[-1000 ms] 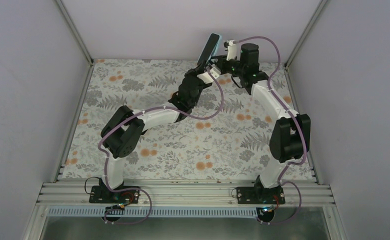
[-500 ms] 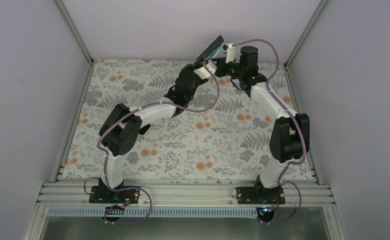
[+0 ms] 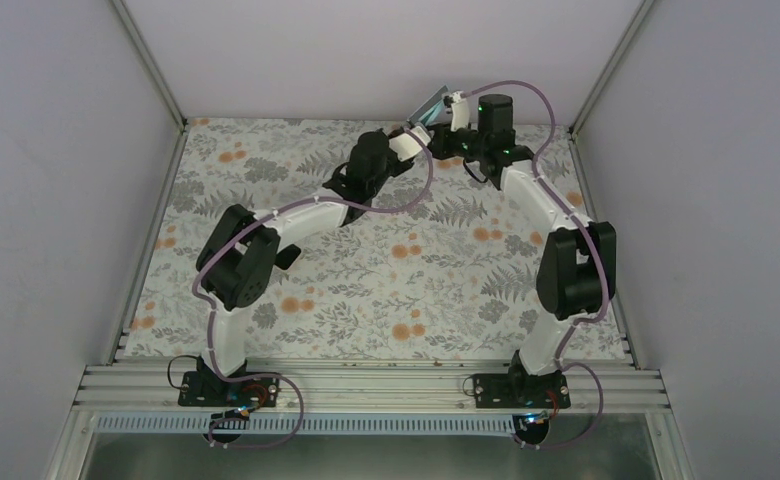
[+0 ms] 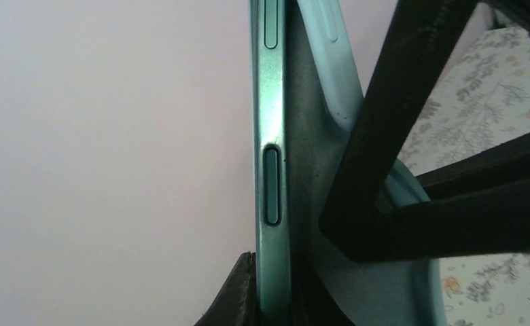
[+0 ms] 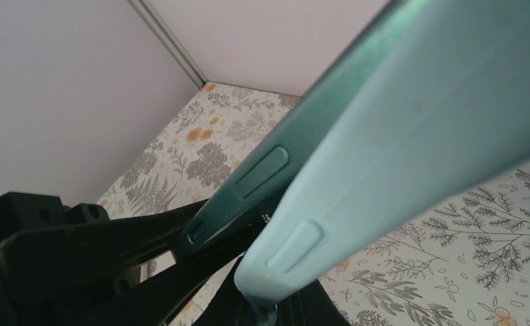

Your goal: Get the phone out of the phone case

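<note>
A dark teal phone is partly out of its light blue case, the two splitting apart at one end. In the top view the pair is held in the air at the back of the table, tilted low. My left gripper is shut on the phone's edge; one black finger presses against it. My right gripper is shut on the case's lower corner. Its black fingers cross the left wrist view beside the case. The phone's side buttons show.
The floral tablecloth covers the table, with white walls on three sides and metal posts at the back corners. The left arm's black body fills the lower left of the right wrist view.
The phone and case have tilted down from nearly upright to a low slant toward the back wall. The left wrist has moved left and back; both grippers keep their hold.
</note>
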`<state>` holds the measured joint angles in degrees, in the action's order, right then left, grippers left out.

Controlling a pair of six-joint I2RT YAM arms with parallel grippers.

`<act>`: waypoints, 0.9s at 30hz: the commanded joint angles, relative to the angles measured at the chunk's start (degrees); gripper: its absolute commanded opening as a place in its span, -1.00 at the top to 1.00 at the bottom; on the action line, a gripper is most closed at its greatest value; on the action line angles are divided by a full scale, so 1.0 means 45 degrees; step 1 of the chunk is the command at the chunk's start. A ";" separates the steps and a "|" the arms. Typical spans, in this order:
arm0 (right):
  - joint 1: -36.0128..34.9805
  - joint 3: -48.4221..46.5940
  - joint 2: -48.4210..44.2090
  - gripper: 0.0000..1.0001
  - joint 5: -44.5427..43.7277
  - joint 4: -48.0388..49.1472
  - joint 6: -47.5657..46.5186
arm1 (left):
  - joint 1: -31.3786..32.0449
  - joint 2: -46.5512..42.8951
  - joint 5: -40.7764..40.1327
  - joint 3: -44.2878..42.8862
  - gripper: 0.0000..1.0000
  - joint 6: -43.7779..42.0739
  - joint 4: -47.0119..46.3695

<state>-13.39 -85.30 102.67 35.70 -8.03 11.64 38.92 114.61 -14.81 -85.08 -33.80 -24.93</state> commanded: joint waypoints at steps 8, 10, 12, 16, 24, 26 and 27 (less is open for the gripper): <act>0.2229 0.0630 -0.0178 0.93 0.0287 -0.2716 -0.2350 | -0.2197 -0.1854 -0.1058 0.0068 0.95 0.0477 -0.1123; 0.2693 0.0766 -0.0226 0.93 0.0397 -0.2688 -0.2437 | -0.2201 -0.2019 -0.1033 0.0468 0.95 0.0043 -0.1309; 0.3101 0.0851 -0.0253 0.93 0.0690 -0.2757 -0.2555 | -0.2267 -0.2184 -0.0936 0.0980 0.95 -0.0253 -0.1418; 0.3553 0.0754 -0.0004 0.93 0.1244 -0.3636 -0.3189 | -0.2446 -0.2540 -0.0626 0.1851 0.95 -0.0460 -0.1534; 0.4387 0.1034 0.0212 0.93 0.1460 -0.4206 -0.4104 | -0.3042 -0.2891 0.0274 0.1831 0.95 -0.0070 -0.0695; 0.4513 0.1073 0.0238 0.93 0.1447 -0.4354 -0.4311 | -0.3132 -0.2914 0.0489 0.1775 0.95 -0.0021 -0.0519; 0.4551 0.1097 0.0222 0.93 0.1461 -0.4366 -0.4367 | -0.3149 -0.2930 0.0638 0.1794 0.95 -0.0010 -0.0420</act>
<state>5.08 -81.19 104.01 44.38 -23.59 -3.73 27.53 105.10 -7.97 -75.57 -34.28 -23.86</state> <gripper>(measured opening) 0.055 0.084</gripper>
